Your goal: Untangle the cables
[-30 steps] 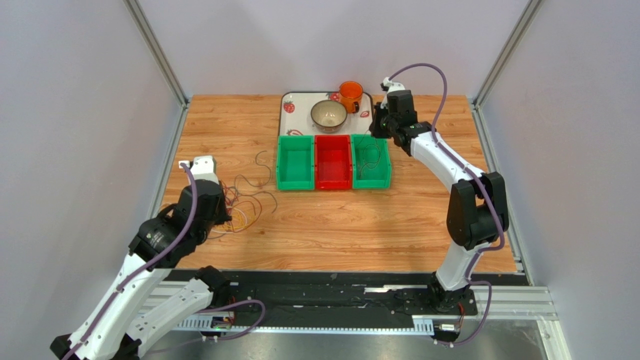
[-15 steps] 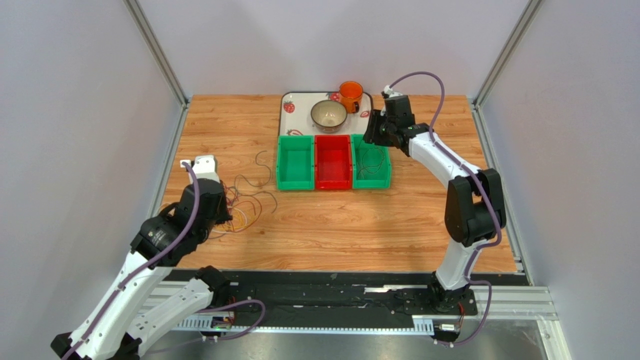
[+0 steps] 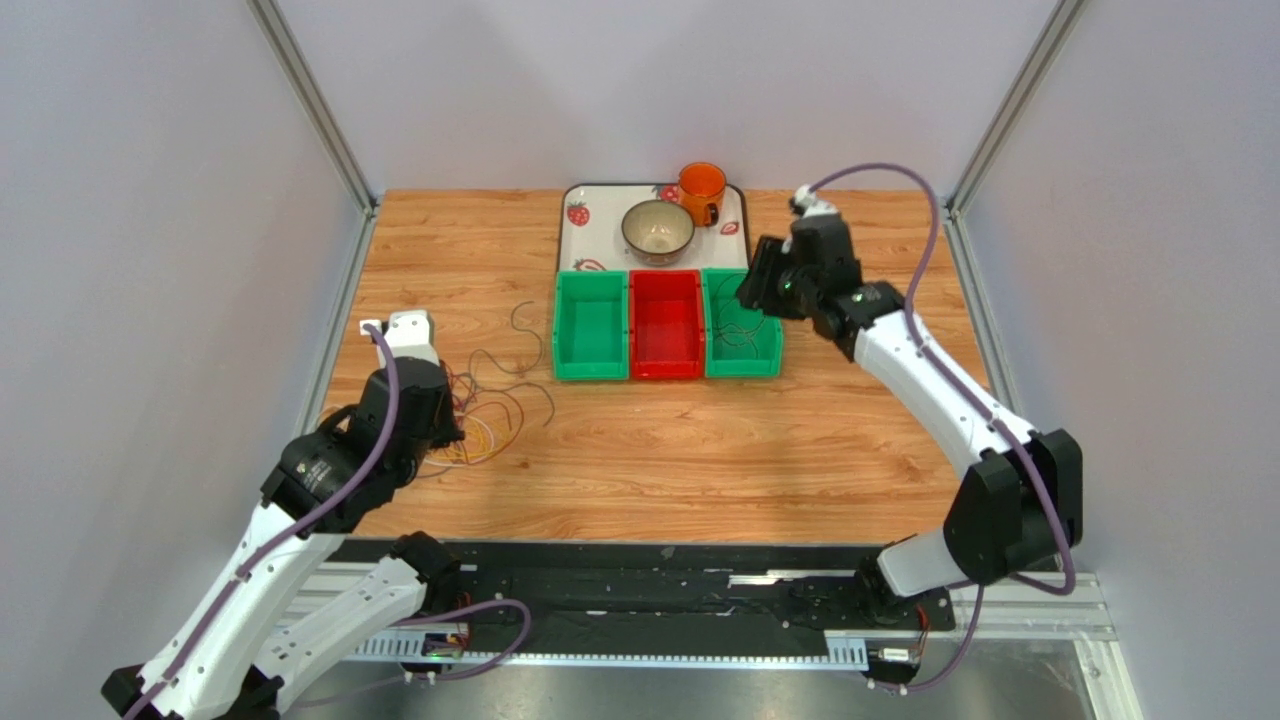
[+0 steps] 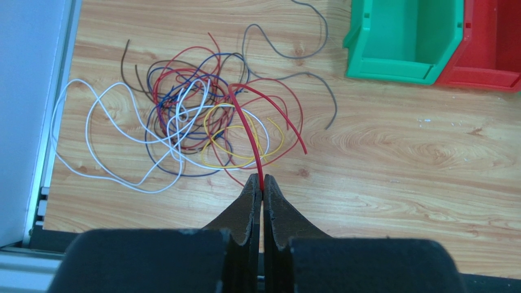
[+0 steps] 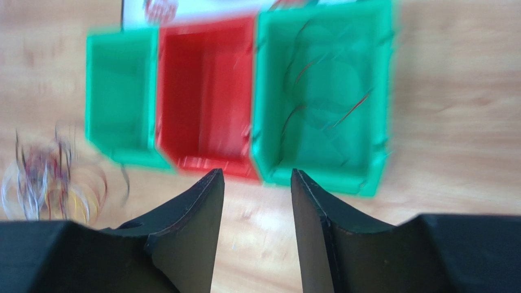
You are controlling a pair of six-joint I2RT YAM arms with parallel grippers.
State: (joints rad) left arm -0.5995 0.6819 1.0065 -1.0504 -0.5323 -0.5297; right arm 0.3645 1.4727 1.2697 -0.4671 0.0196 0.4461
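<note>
The cables lie tangled on the wood at the table's left: thin red, white, yellow, blue and dark wires, seen from above as a small pile. My left gripper is shut on one red cable that hangs free above the pile. From above, that gripper sits at the pile's left edge. A few more thin wires lie inside the right green bin. My right gripper stands open with nothing between its fingers, hovering by that bin's right rim.
Three bins stand in a row mid-table: green, red and green. Behind them is a white tray with a bowl and an orange cup. A metal rail borders the table's left edge.
My right gripper has opened over the right green bin, and its arm has swung out to the right. The left arm and its red cable have not moved.
</note>
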